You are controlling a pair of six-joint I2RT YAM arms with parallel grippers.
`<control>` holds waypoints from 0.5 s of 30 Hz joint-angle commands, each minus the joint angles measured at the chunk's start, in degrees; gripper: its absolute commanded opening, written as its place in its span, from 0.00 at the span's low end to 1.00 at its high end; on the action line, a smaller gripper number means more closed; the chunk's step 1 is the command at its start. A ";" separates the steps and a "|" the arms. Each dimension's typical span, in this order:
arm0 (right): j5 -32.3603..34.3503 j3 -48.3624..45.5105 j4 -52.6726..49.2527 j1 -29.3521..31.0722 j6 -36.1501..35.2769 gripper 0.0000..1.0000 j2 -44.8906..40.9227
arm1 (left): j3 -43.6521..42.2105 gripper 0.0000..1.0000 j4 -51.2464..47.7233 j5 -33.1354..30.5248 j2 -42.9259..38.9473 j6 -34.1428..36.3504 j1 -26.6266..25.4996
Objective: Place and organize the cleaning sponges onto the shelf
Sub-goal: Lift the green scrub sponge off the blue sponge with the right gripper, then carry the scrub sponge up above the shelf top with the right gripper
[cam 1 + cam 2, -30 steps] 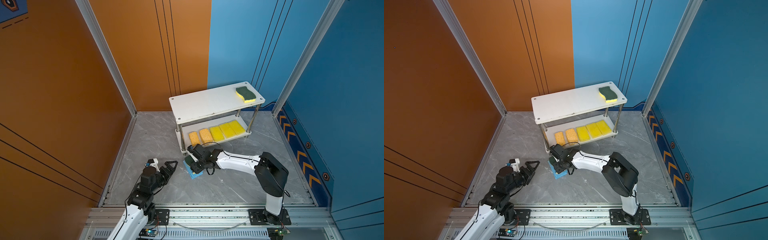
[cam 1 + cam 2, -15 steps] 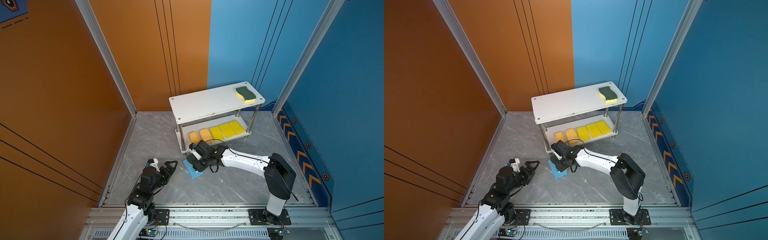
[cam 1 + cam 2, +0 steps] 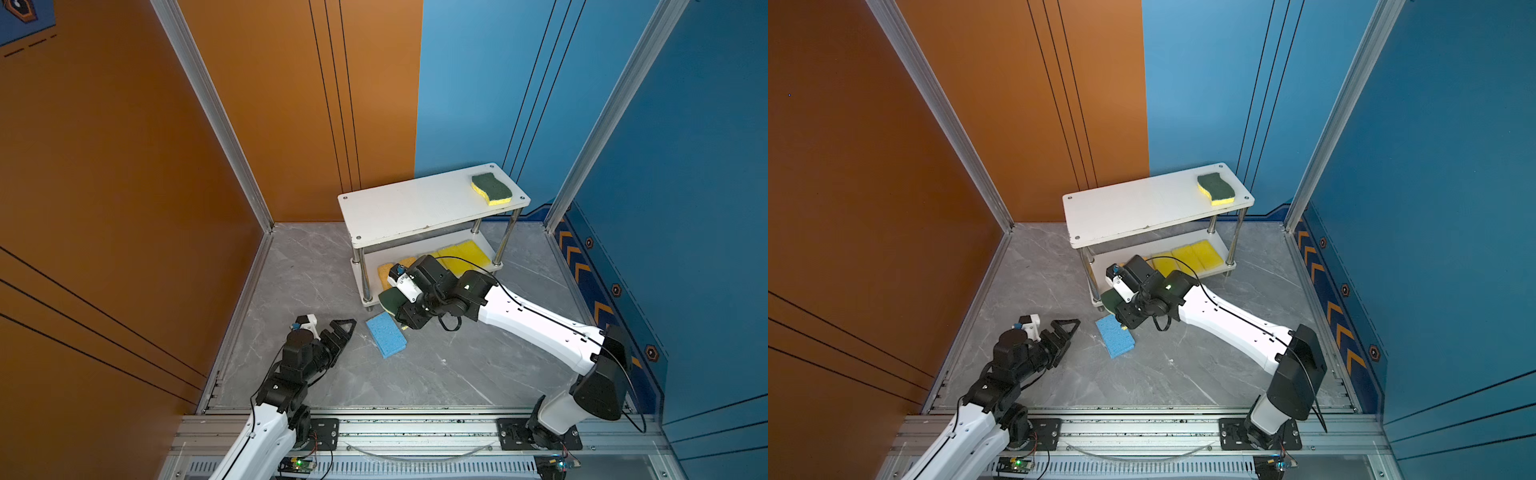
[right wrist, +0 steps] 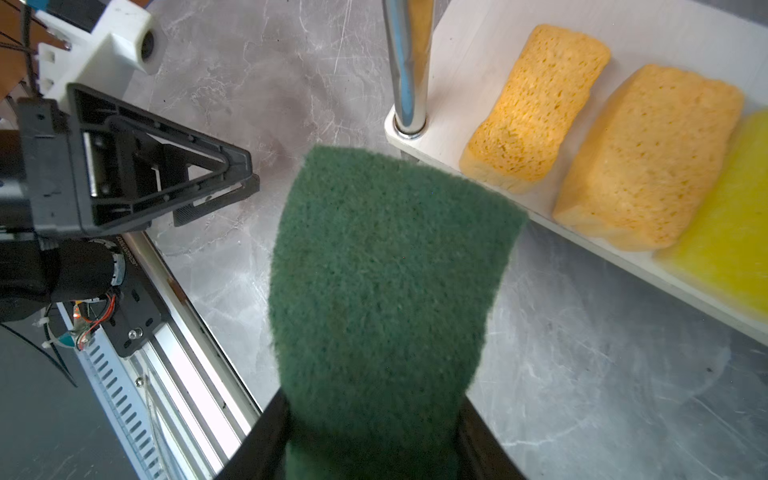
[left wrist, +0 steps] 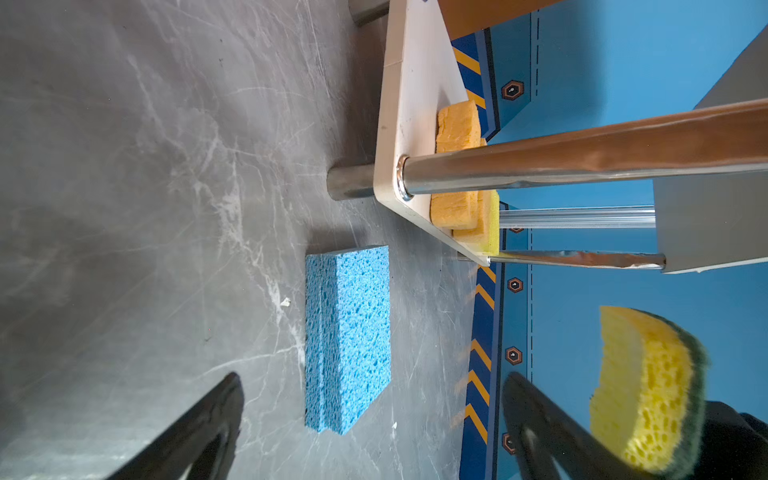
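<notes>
Right tool (image 4: 374,436) is clenched on one end of a green-topped sponge (image 4: 386,270), holding it in the air just in front of the shelf's front left post. Left tool (image 3: 348,324) hovers with its jaws spread and empty near the front left of the grey worktop (image 3: 457,365).

The white two-tier shelf (image 3: 415,208) stands toward the worktop's far edge. Its top board carries a second green-topped sponge (image 3: 491,189) at the right end. The lower board holds a row of yellow sponges (image 3: 465,253) and orange sponges (image 4: 536,104).

Blue sponges (image 3: 386,334), apparently two stacked, lie on the worktop before the shelf.

These sponges are likely light, soft and springy. The scouring face should resist slipping; pinching across the narrow width seems best.

No brand or writing is legible.
</notes>
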 commanded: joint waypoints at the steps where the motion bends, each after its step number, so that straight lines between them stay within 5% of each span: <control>1: 2.54 3.75 -6.55 -0.43 -2.66 0.47 -2.62 | 1.79 0.98 2.04 0.80 0.43 0.51 0.62; 15: 8.88 16.35 -16.90 -6.58 -9.11 0.49 -6.36 | 1.04 0.98 4.70 0.99 2.78 1.25 0.87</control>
